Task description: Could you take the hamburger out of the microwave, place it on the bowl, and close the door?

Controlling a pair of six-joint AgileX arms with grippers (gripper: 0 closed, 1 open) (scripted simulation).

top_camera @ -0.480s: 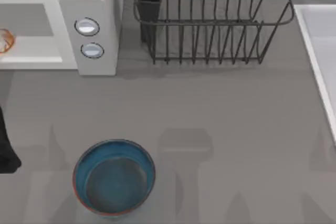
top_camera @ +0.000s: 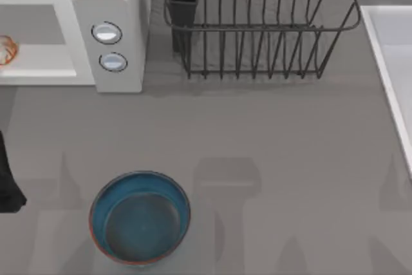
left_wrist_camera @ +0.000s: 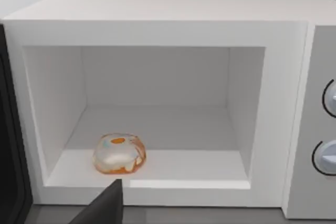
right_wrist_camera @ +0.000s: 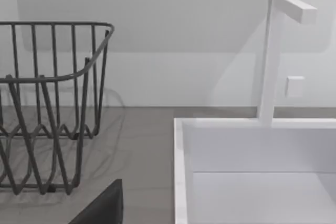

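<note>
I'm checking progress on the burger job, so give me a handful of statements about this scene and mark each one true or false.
1. The hamburger sits inside the microwave cavity, near its front edge. True.
2. The bowl already holds the hamburger. False: the bowl is empty on the table, in front of the microwave.
3. The microwave is open. True: its cavity is exposed.
4. The black wire rack stands to the left of the microwave in the top view. False: it stands to the right.
5. The hamburger is gripped by a hand. False: nothing touches it.
</note>
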